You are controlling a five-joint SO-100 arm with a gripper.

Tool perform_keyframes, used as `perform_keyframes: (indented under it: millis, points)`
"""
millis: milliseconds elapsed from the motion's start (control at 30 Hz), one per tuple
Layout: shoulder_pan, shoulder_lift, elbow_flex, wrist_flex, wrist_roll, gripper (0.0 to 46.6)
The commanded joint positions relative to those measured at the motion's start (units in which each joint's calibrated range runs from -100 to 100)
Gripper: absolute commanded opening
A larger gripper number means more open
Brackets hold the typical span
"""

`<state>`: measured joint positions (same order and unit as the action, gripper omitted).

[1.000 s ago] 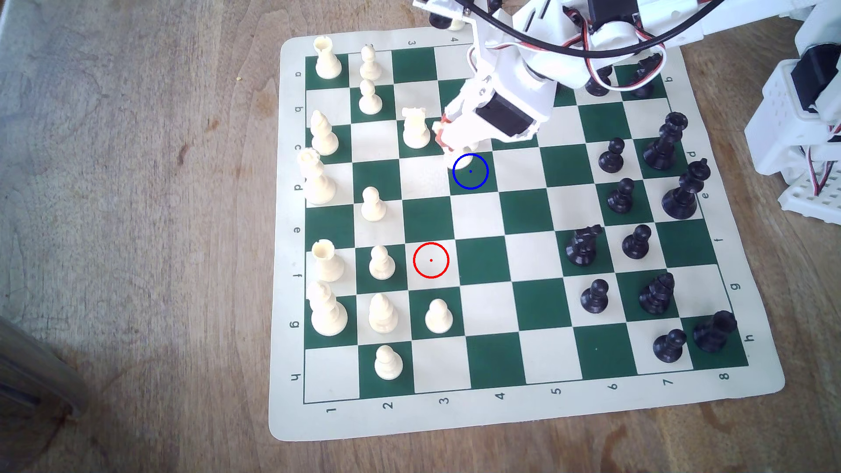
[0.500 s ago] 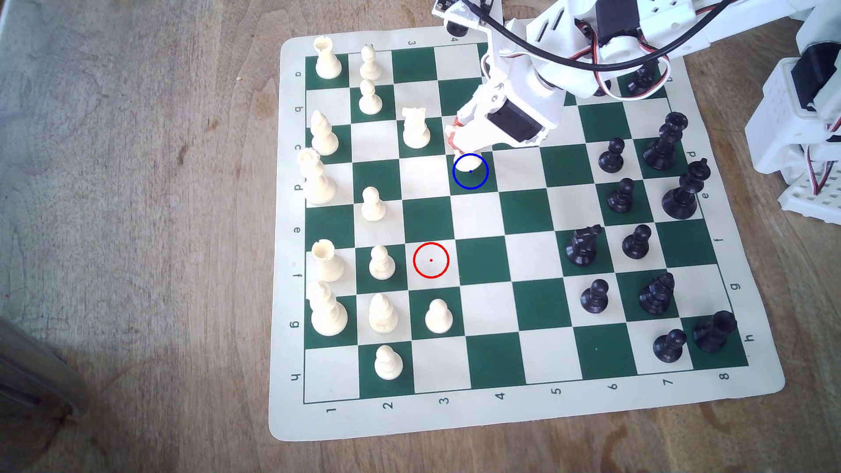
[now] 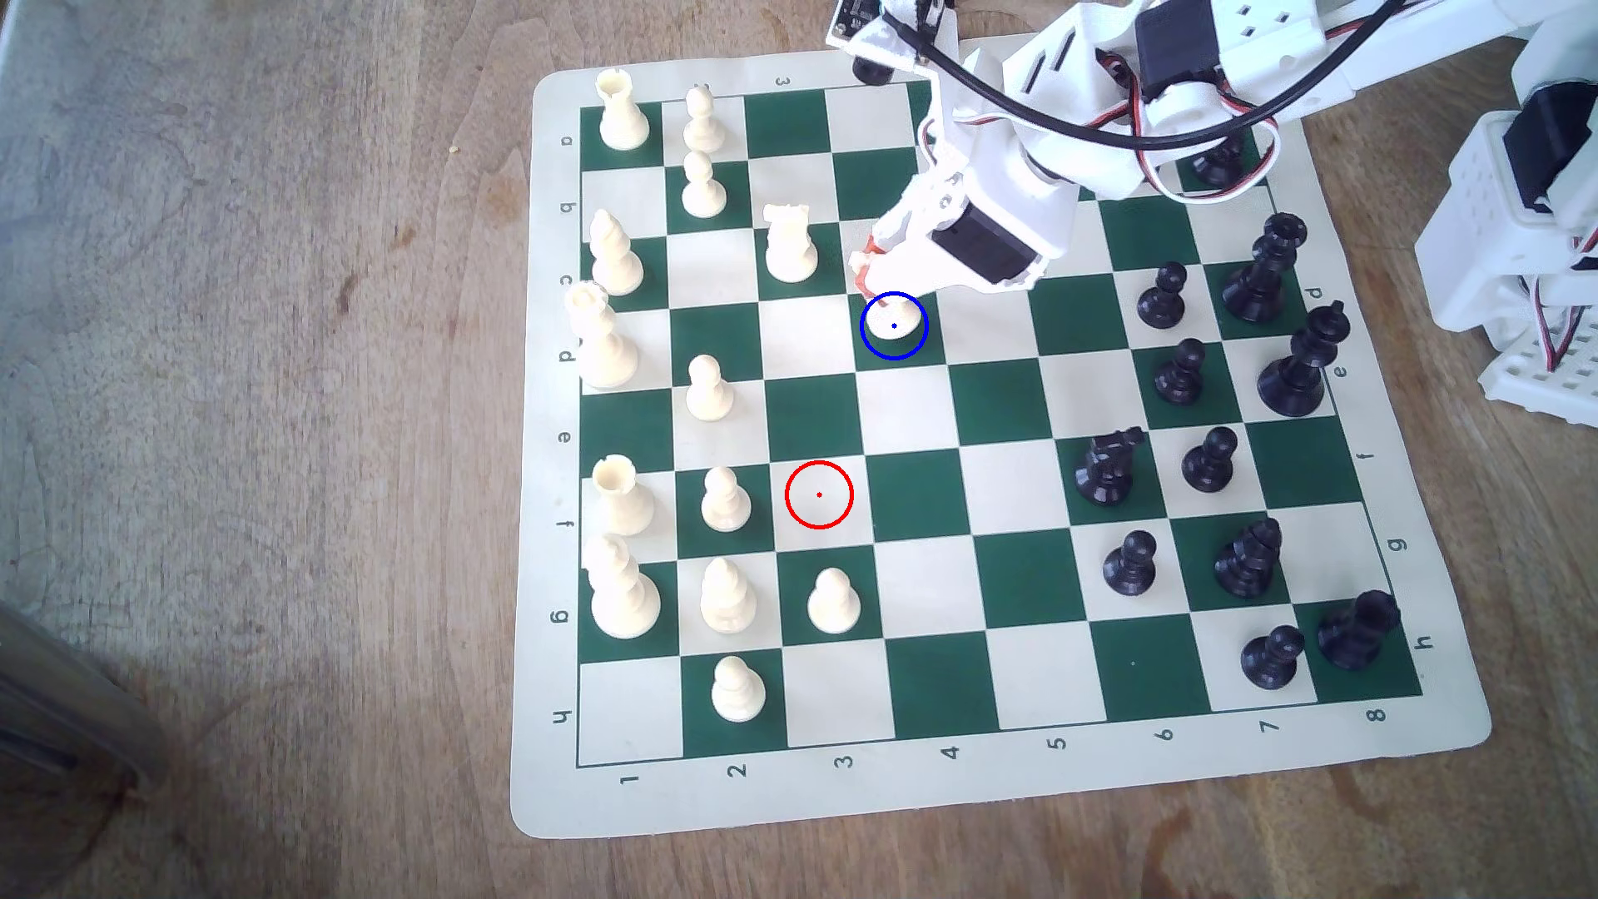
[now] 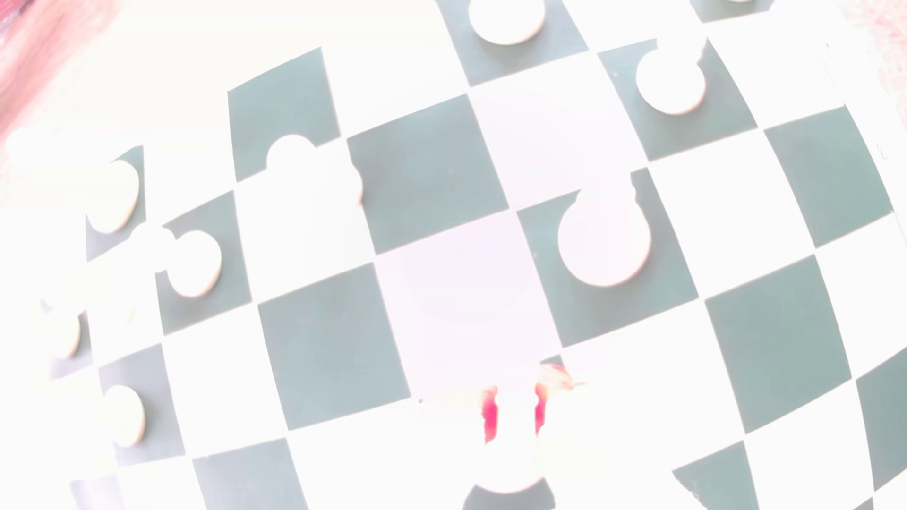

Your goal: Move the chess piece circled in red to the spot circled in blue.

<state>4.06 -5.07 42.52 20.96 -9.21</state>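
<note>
Going left to right in the exterior view: cream pieces crowd the left files of the chess mat (image 3: 553, 795), the red ring (image 3: 819, 494) sits on an empty cream sq. nearer me, and further back and a bit right is the blue-ringed square (image 3: 875, 347), w/ the black pieces well off to the right. The cream knight (image 3: 896, 318) has its round base inside the blue ring, right on the dot as far as I can tell. The gripper (image 3: 880, 278) comes down onto it from the far right, so the piece lies straight below the tips. In the washed-out wrist view the red-padded fingers (image 4: 490, 417) flank the piece (image 4: 510, 471) closely, so I judge they're closed on it, barely parted, but contact is too blown out to be sure. Piece looks upright, long axis vertical; which way the snout points I can't tell, the head's hidden. Next move prob. just needs the jaws to part and lift straight up.
</note>
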Motion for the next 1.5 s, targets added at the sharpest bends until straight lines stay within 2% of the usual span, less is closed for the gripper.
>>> perform_keyframes:
  millis: [0,267,367,400,433,533,867,1067,1167,1233,1267,1333,1400,1433,1467]
  points:
    - [-0.3,-2.1,-0.6,-1.0,-0.1,0.9]
    - [-0.7,-1.3,-0.4,-1.5,-0.3,2.8]
    - [-0.7,-1.3,-0.2,-1.5,-0.3,7.7]
    - [-0.7,-1.3,0.1,-1.5,-0.3,12.0]
    - [-0.7,-1.4,0.4,-1.6,-0.3,14.2]
    - [-0.6,-1.6,1.5,-3.0,-0.2,17.7]
    - [-0.3,-5.3,5.2,-2.1,0.7,18.4]
    - [1.9,-11.2,11.8,-0.9,2.2,17.4]
    - [2.6,-19.9,16.0,4.4,2.9,17.7]
    - [1.1,-27.9,18.9,8.5,2.9,17.9]
    - [-1.7,-35.6,20.2,14.7,2.6,17.8]
    - [-5.0,-43.0,20.8,20.7,2.5,16.6]
    - [-8.3,-49.4,21.0,25.3,2.2,13.4]
    - [-11.3,-56.1,22.5,27.6,1.8,3.4]
    - [-12.2,-59.1,23.8,27.6,1.7,0.2]
